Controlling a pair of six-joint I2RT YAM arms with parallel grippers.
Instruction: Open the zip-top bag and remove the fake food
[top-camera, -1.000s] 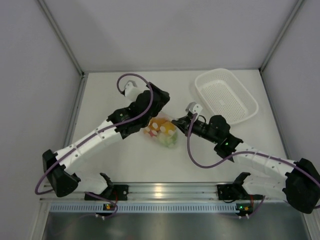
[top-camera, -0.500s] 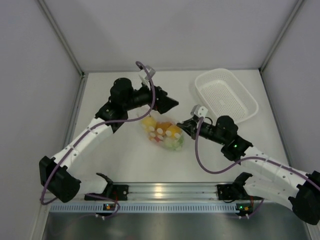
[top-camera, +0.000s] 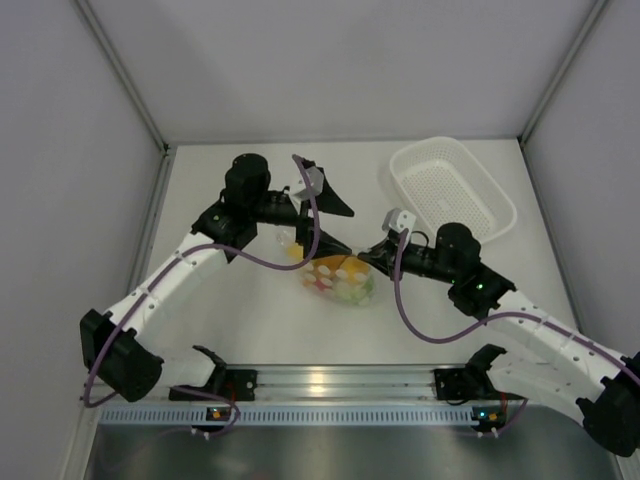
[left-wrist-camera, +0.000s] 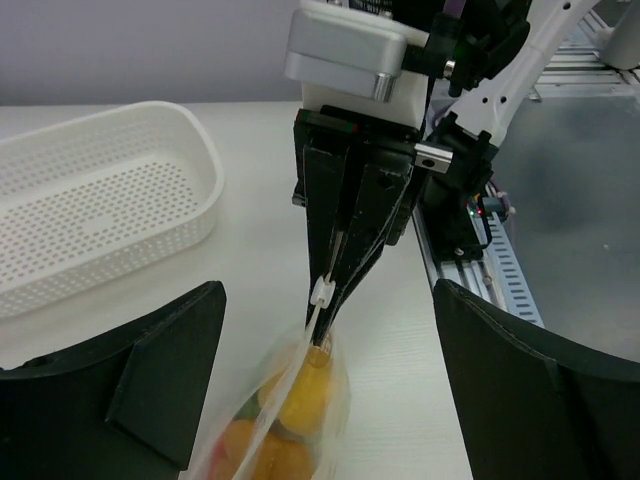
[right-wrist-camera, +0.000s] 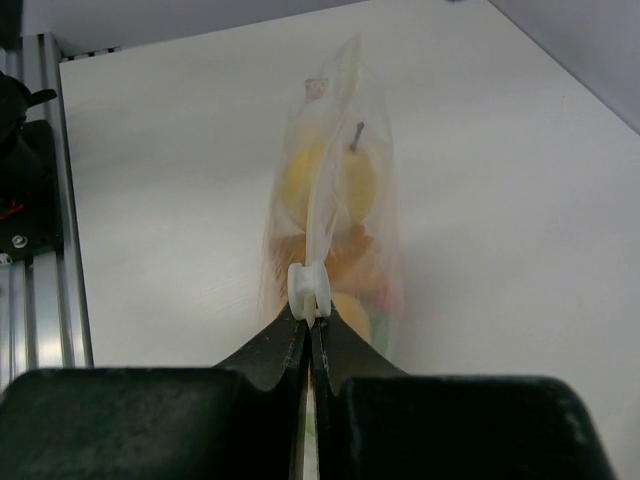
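Note:
The zip-top bag (top-camera: 340, 280) stands on edge on the table with the fake food (top-camera: 333, 268) inside: yellow, orange, red and pale-green pieces. My right gripper (top-camera: 364, 256) is shut on the bag's zip strip. In the right wrist view the right gripper (right-wrist-camera: 310, 325) pinches the strip just behind the white slider (right-wrist-camera: 309, 288), with the bag (right-wrist-camera: 330, 200) beyond. My left gripper (top-camera: 345, 232) is open, its fingers wide apart on either side of the bag's top. In the left wrist view the left gripper (left-wrist-camera: 327, 295) touches nothing, and the bag (left-wrist-camera: 290, 410) and the slider (left-wrist-camera: 321, 292) lie between its fingers.
A white perforated basket (top-camera: 420, 155) sits at the back right and also shows in the left wrist view (left-wrist-camera: 150, 230). The aluminium rail (top-camera: 330, 380) runs along the near edge. Grey walls close in the table at the back and both sides.
The left gripper has moved in toward the bag and now stands open. The right gripper has drawn the bag a little to the right and nearer.

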